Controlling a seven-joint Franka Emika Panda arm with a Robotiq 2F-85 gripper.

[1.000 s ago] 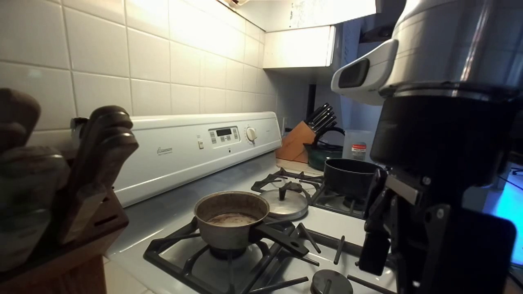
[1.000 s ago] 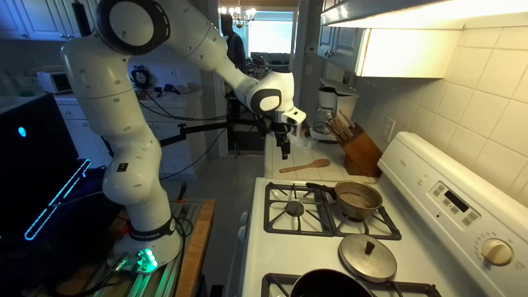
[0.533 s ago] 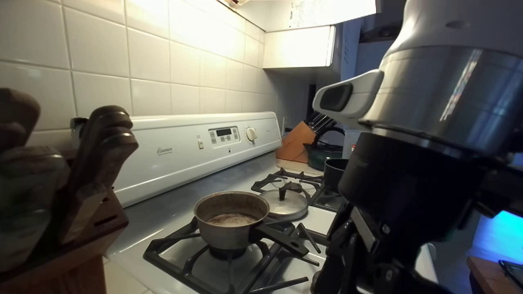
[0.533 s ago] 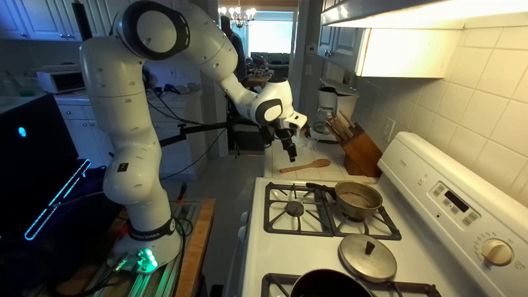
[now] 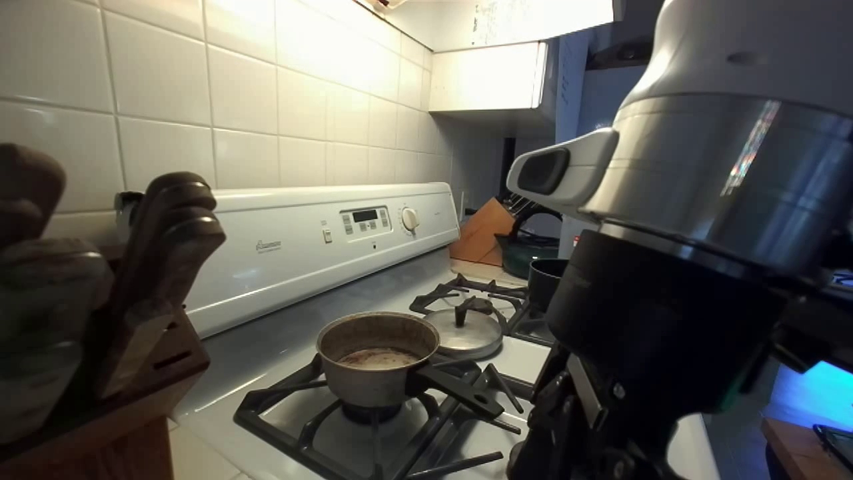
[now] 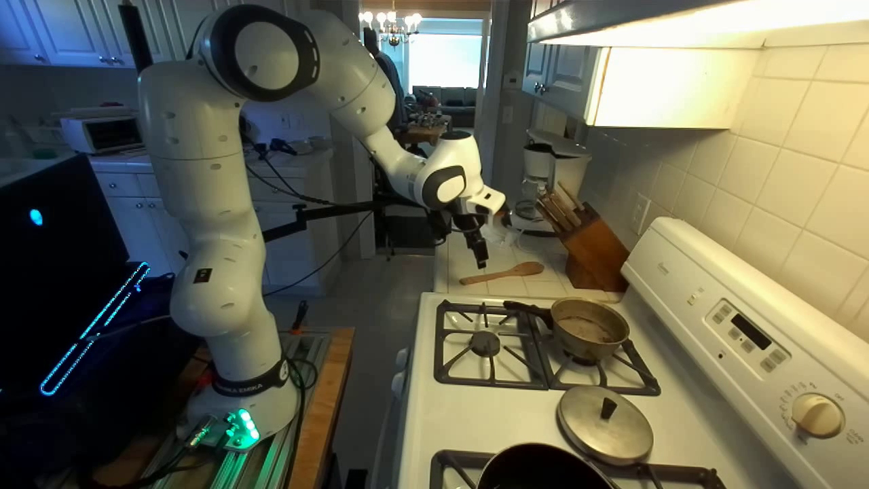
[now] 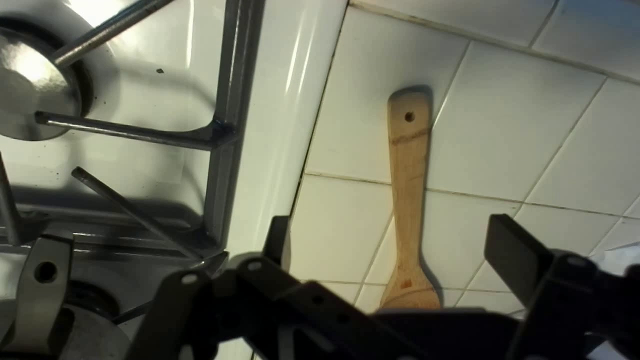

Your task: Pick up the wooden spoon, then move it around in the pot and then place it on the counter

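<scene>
End effector (image 7: 395,243) released, you hold it spread wide above the wooden spoon (image 7: 410,200), which lies flat on the white-tiled bench (image 7: 485,140). A knife block (image 6: 597,255) stands near the spoon's bowl end. On the stove (image 6: 475,421) you see the worn pot (image 6: 585,348) near the spoon, and a metal lid (image 6: 606,435) farther from the spoon.

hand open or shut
The hand is open: in the wrist view, its fingers stand wide apart, the spoon showing between them.
</scene>
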